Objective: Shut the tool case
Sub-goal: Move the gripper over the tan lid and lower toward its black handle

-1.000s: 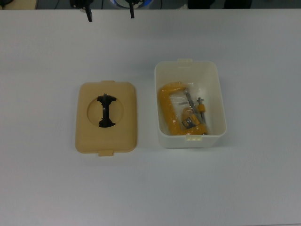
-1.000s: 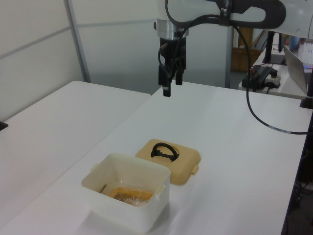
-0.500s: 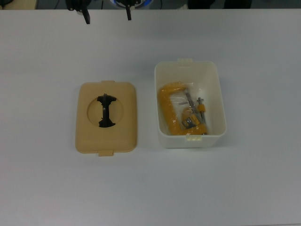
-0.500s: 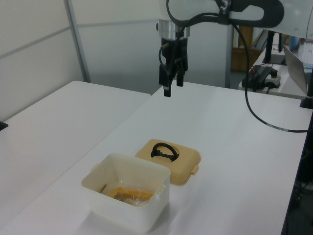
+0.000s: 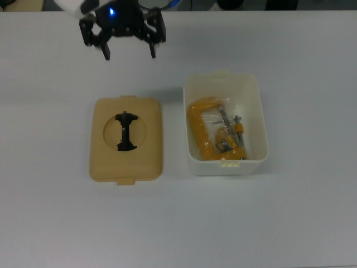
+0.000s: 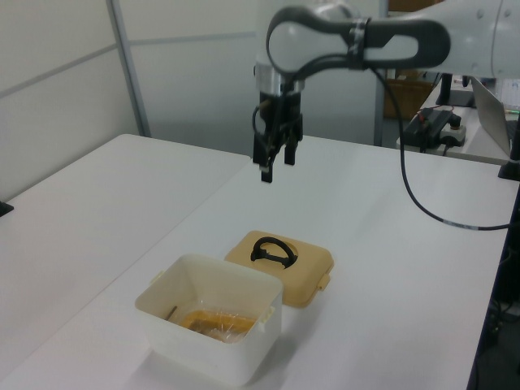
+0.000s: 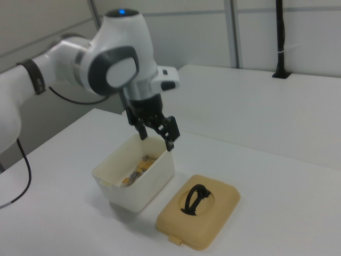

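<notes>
Your black two-finger gripper (image 5: 130,54) hangs in the air with its fingers spread wide apart and nothing between them. In the top view it sits above the far edge of the flat tan plastic lid (image 5: 126,147), toward the top of the frame, and well clear of it. In the left view the gripper (image 6: 273,165) points straight down at the white tabletop (image 6: 382,227), high above the surface.

The lid lies flat on the table, round recess facing up, with its black handle (image 5: 125,132) standing in that recess. There is a small latch tab on the lid's near edge in the top view.

The small white rectangular plastic tub (image 5: 225,124) stands open just beside the lid, on the top view's right, with a narrow strip of table between them. They are not touching. Inside the tub lies a yellow C-clamp (image 5: 214,135) with its metal screw.

In the right view the gripper (image 7: 157,138) shows in front of the far rim of the tub (image 7: 136,176), and the lid (image 7: 199,210) rests in front, on the right view's right.
</notes>
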Available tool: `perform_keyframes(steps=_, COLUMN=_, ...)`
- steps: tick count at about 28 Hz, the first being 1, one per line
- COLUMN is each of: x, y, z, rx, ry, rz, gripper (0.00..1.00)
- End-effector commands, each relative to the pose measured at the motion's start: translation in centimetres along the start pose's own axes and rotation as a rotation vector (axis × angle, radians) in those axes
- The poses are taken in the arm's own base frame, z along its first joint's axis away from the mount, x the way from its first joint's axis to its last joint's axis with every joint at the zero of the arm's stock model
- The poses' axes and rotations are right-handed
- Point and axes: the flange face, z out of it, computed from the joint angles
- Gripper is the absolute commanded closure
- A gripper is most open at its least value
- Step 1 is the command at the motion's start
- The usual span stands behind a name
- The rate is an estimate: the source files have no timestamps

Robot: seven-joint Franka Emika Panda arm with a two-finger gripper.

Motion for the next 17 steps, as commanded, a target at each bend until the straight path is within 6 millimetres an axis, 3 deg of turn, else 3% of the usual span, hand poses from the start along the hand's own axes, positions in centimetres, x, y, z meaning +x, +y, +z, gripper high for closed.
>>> perform_keyframes(steps=1, x=-0.2, y=0.2, z=2.9, rx=0.007, ry=0.015, rz=0.033, gripper=0.00)
perform_keyframes(steps=14, x=1.8, y=2.0, z=10.5, rx=-0.043, ry=0.001, rz=0.039, gripper=0.00)
perform_keyframes(steps=17, x=2.1, y=2.1, z=11.5, rx=-0.044, ry=-0.003, rz=0.041, gripper=0.00)
